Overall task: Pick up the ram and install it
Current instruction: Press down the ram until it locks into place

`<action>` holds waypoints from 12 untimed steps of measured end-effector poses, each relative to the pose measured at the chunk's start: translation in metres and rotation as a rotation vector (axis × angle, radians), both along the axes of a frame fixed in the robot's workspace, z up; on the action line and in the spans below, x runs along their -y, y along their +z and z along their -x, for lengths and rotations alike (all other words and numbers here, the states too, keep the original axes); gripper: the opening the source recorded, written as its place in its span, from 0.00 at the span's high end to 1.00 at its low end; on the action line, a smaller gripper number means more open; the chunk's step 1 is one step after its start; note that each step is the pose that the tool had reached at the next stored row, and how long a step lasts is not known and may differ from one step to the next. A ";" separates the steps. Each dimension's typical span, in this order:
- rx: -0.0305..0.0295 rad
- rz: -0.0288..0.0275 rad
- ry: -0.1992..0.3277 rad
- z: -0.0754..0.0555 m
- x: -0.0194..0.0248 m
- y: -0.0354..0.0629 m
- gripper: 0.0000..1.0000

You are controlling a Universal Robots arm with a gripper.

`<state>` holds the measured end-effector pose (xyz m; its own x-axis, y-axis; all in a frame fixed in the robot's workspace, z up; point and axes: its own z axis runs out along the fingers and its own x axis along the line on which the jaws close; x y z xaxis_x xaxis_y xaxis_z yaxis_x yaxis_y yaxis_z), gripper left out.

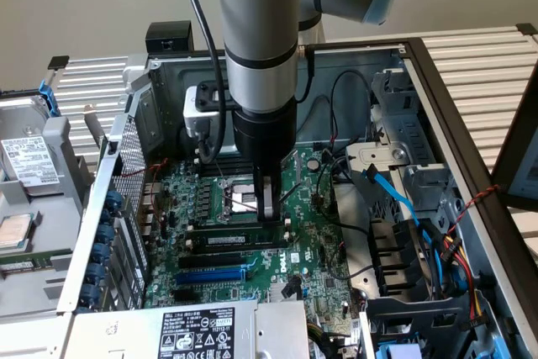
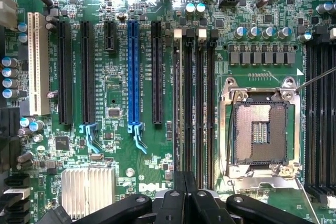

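Note:
The ram (image 1: 239, 239), a thin green stick with a white label, stands on edge in the memory slot closest to the long black expansion slot (image 1: 231, 260). In the wrist view the ram (image 2: 179, 103) appears as a narrow edge running along that slot. My gripper (image 1: 269, 208) hangs straight down over the motherboard (image 1: 315, 241), by the ram's end on the exterior view's right. Its dark fingers are shut with nothing between them. The shut gripper (image 2: 185, 198) lines up with the memory slots. I cannot tell whether the fingertips touch the ram.
The bare CPU socket (image 2: 261, 129) lies beside the memory slots. A blue slot (image 2: 134, 72) and black slots sit on the other side. Case walls, a drive cage with a blue cable (image 1: 395, 195) and a power supply surround the board.

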<state>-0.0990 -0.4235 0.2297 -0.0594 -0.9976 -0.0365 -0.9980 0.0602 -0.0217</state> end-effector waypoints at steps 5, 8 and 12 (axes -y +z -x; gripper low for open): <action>0.0012 0.0013 0.000 0.017 -0.0002 0.0054 0.88; -0.0102 0.0013 0.000 0.029 -0.0011 0.0061 0.88; -0.0627 0.0016 0.003 0.069 -0.0030 0.0092 0.88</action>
